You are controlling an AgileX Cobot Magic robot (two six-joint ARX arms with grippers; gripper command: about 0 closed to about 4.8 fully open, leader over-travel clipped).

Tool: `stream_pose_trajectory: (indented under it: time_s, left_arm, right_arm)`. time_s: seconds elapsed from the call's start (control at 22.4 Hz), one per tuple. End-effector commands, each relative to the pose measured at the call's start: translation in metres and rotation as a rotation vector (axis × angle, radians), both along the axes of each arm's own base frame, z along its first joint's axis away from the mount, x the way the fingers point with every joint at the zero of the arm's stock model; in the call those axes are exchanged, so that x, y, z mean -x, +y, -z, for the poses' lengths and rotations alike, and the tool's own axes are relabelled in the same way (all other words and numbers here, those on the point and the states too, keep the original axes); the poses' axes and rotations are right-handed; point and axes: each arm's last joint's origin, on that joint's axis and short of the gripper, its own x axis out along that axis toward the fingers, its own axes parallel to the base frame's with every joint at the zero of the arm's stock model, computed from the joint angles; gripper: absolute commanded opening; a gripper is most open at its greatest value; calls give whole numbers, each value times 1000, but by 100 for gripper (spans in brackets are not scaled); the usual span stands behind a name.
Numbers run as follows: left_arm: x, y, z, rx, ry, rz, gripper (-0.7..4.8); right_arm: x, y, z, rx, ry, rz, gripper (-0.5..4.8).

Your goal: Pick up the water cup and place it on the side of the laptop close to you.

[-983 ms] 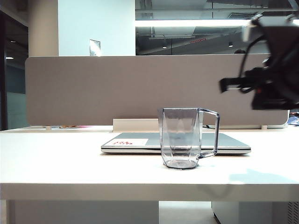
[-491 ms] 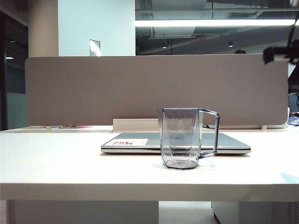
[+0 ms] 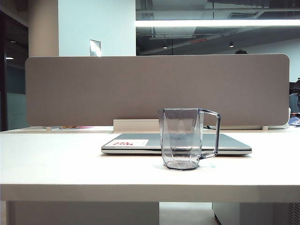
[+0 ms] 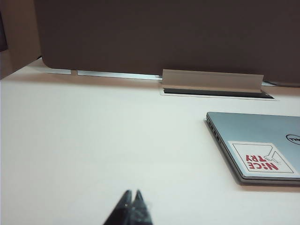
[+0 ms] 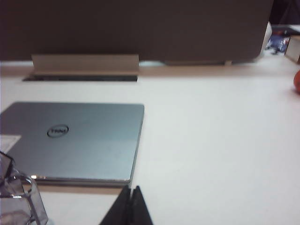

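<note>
On the white worktop [image 3: 70, 164]: 1 water cup [image 3: 182, 138] and 1 laptop [image 3: 140, 143]. Cup upright near the front edge, just in front of the shut laptop, handle toward the right edge. Behind both, 1 grey wall [image 3: 140, 89] along the back edge. Left gripper [image 4: 132, 199] pinched together, holding nothing, over bare worktop. Right gripper [image 5: 131, 193] pinched together too, holding nothing, by the laptop's front edge. Gone from the outside view since 1 second ago: the dark arm on the right.
</note>
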Motion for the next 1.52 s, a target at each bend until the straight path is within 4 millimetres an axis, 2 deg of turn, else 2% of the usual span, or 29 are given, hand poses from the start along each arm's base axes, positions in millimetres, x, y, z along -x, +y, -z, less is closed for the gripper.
stream_pose_trajectory:
  time_s: [0.04, 0.27, 0.45, 0.71, 1.16, 1.3, 1.52]
  left_arm:
    - [0, 0, -1, -1, 0, 4, -3]
    - [0, 0, -1, -1, 0, 4, -3]
    - [0, 0, -1, -1, 0, 4, -3]
    - [0, 0, -1, -1, 0, 4, -3]
    - [0, 0, -1, -1, 0, 4, -3]
    - [0, 0, -1, -1, 1, 5, -3]
    - [0, 0, -1, -1, 0, 4, -3]
  right_arm:
    - [9, -8, 0, 25, 1, 52, -2]
    - [17, -15, 10, -14, -47, 59, -2]
    - [18, -15, 23, -4, -6, 44, -2]
    - [15, -15, 22, -47, -9, -10, -2]
    - [0, -40, 35, -137, 61, 4, -2]
    - [-1, -46, 47, -163, 33, -6, -2]
    - [1, -50, 46, -164, -16, -2, -2]
